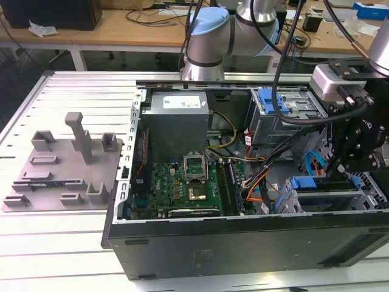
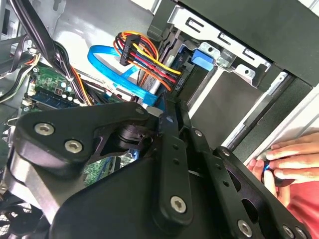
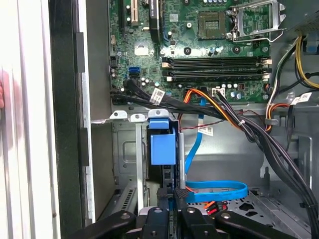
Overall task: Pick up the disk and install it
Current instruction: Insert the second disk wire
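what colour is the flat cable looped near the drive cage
Light blue; the flat cable shows best in the first wrist view, just beyond the gripper.

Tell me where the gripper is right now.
The gripper is at the exterior view's right, lowered into the open computer case over the drive cage with its blue-framed bays, just beyond the case's near wall.

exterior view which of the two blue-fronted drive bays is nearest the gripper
The near bay on the exterior view's right; the gripper hangs just above it. The other bay sits farther back, beside the grey power supply.
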Controlling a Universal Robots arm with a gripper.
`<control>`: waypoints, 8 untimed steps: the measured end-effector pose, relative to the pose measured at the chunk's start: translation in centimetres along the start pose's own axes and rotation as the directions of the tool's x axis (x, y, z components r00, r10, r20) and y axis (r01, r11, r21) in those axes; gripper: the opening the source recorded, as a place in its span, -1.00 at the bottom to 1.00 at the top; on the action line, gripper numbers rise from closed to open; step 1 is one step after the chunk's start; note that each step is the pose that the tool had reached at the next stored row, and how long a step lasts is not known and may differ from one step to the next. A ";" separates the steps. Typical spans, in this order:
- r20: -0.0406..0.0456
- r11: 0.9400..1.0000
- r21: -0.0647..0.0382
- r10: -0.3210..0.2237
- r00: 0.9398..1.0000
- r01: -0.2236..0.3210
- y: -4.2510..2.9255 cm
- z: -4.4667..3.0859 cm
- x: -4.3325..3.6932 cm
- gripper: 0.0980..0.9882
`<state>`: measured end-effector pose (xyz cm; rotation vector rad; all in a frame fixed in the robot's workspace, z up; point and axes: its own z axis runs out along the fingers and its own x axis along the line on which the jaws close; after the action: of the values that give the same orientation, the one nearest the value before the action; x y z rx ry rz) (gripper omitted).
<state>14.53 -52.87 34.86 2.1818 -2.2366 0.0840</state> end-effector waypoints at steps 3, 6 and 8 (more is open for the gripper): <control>0.000 1.000 0.000 0.000 1.000 0.000 0.00 0.01 0.00 -0.86; -0.001 1.000 0.000 0.000 1.000 0.000 0.00 0.01 -0.10 -0.86; -0.001 1.000 0.000 0.000 1.000 0.000 0.01 0.01 -0.19 -0.86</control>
<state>14.52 -52.69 34.84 2.1817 -2.2361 0.0846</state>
